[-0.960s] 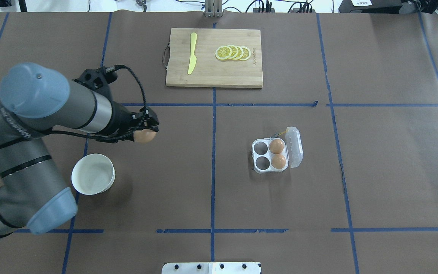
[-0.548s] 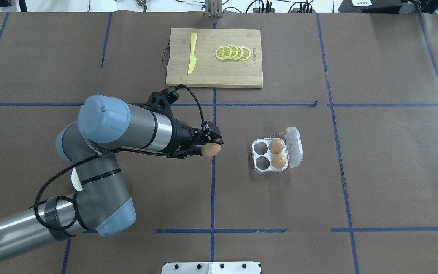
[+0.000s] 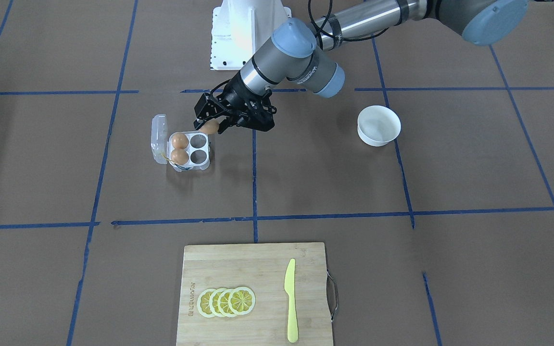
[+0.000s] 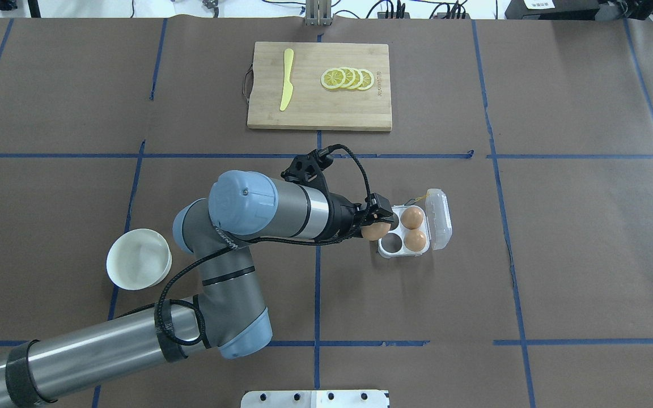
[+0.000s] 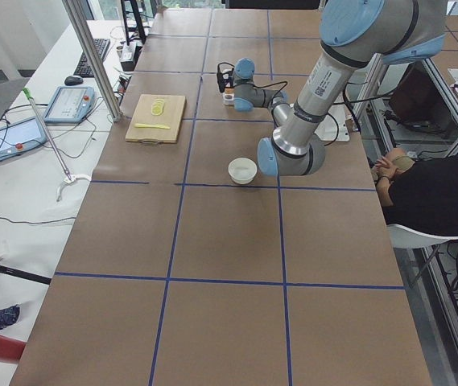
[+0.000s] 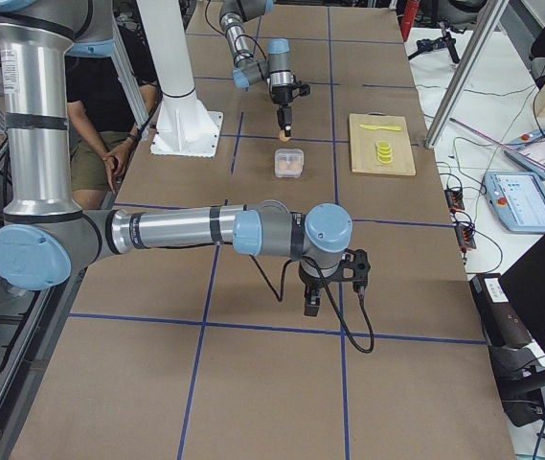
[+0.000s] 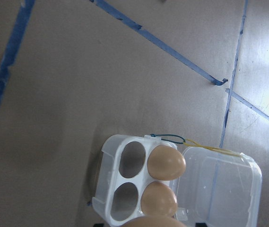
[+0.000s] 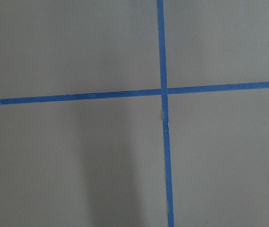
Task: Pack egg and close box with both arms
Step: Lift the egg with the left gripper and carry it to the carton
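clear plastic box (image 4: pixel 403 230), frame centre, lid (image 4: pixel 439 220) open, two smooth eggs (image 4: pixel 413 217) inside | left gripper (image 4: pixel 377 225) clamped on tan egg (image 4: pixel 375 231) | right gripper (image 6: pixel 312 305): open

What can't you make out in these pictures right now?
- Right claw: shows only in the exterior right view.
- Left claw: tips cut off by the left wrist view's bottom edge; only the top of the egg shows.
- Box: one cell partly covered by claw and egg in the overhead view.
- Cutting board lettering: too small to read.
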{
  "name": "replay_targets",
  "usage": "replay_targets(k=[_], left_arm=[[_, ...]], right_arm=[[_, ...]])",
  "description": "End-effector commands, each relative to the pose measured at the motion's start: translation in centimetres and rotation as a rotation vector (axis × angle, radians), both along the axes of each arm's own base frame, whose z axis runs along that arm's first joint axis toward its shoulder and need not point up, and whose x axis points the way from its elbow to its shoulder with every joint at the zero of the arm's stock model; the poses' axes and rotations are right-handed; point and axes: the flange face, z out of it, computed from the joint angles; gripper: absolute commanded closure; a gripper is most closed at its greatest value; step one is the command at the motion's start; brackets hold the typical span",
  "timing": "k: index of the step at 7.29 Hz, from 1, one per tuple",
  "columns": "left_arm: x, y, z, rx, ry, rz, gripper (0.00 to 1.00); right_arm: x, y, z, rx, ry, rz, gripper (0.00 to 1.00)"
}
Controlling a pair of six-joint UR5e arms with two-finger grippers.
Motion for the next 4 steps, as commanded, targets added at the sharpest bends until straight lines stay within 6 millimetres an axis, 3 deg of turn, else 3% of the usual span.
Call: replay_targets(k=[1,3,4], left_arm=[[2.3,-0.9,-0.1,0.008,0.007,-0.027,1.00],[3.4,-0.7,-0.9,0.014,0.018,-0.022,1.00],[3.5,-0.8,-0.7,0.011,0.016,-0.024,0.60]], right_arm=[[0.0,0.1,0.2,-0.004,-0.003,-0.001,0.00],[0.0,0.1,0.2,-0.005,-0.003,0.000,0.00],[0.0,0.2,0.2,-0.004,-0.004,-0.001,0.00]])
